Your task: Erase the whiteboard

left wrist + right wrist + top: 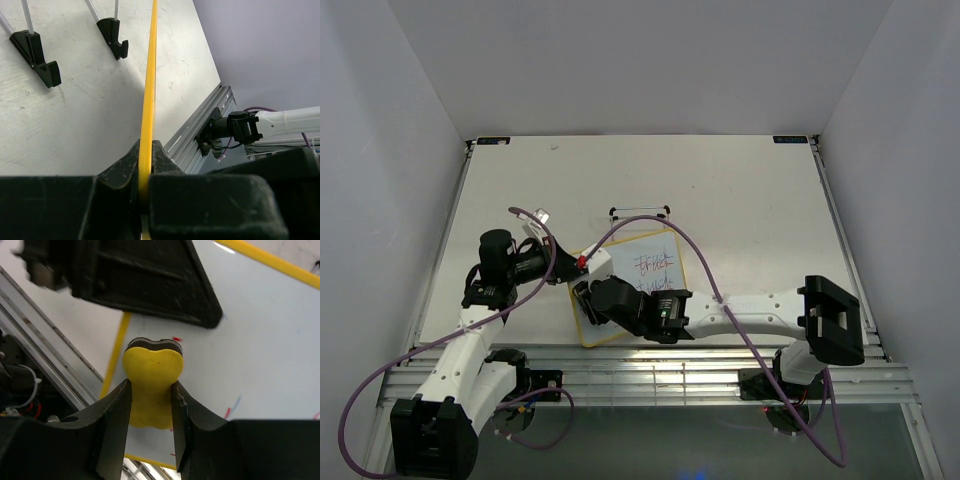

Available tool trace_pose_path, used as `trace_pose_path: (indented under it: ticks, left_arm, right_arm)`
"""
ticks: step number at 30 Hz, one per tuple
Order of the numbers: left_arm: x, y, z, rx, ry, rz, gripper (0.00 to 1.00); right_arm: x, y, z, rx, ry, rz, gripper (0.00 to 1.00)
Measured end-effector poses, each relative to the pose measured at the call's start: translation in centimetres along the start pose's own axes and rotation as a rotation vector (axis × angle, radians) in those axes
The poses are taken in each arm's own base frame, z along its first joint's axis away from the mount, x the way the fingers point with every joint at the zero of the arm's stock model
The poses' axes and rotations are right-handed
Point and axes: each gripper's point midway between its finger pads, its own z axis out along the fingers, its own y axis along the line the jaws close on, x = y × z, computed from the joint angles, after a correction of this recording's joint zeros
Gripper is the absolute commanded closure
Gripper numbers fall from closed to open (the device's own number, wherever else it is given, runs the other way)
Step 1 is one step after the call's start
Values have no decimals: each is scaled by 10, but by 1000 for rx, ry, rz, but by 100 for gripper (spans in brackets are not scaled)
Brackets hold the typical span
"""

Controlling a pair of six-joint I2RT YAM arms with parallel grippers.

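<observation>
The whiteboard (630, 255) lies near the table's front middle, white with a yellow rim and red and blue scribbles (655, 265) on its upper right. At the board's left edge my left gripper (582, 266) is shut on the rim. In the left wrist view that yellow rim (148, 100) runs edge-on between the clamped fingers (120, 167). My right gripper (151, 400) is shut on the yellow eraser (152, 375), whose dark felt face presses on the board's white surface (260, 330) near its lower left corner. In the top view the right gripper (588, 302) leaves that corner in sight.
A thin silver wire stand (640, 211) sits just behind the board, its feet (37, 55) showing in the left wrist view. Metal rails (700, 370) run along the table's front edge. White walls close in both sides. Purple cables loop over the arms.
</observation>
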Motion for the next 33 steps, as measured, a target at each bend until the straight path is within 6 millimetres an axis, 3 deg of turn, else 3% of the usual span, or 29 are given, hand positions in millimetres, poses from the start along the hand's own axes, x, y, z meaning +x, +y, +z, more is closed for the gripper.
trace_pose_path:
  ticks: [5,14,19,26,28,33]
  left_arm:
    - [-1,0,1,3,-1,0,100]
    - [-1,2,2,-2,0,-4,100]
    - [-1,5,4,-10,3,-20,100]
    - [-1,6,5,-19,5,-47,100]
    - [1,7,5,-22,9,-58,100]
    - [5,7,4,-25,23,-84,100]
  right_arm:
    - [-31,24,11,-22,-40,37,78]
    - [-28,16,13,-5,-25,84,78]
    - [-17,-28,11,43,-9,163,78]
    - [-12,-116,9,255,7,238,80]
    - [-9,-125,8,283,18,235,79]
    - [-6,-116,7,264,41,185,78]
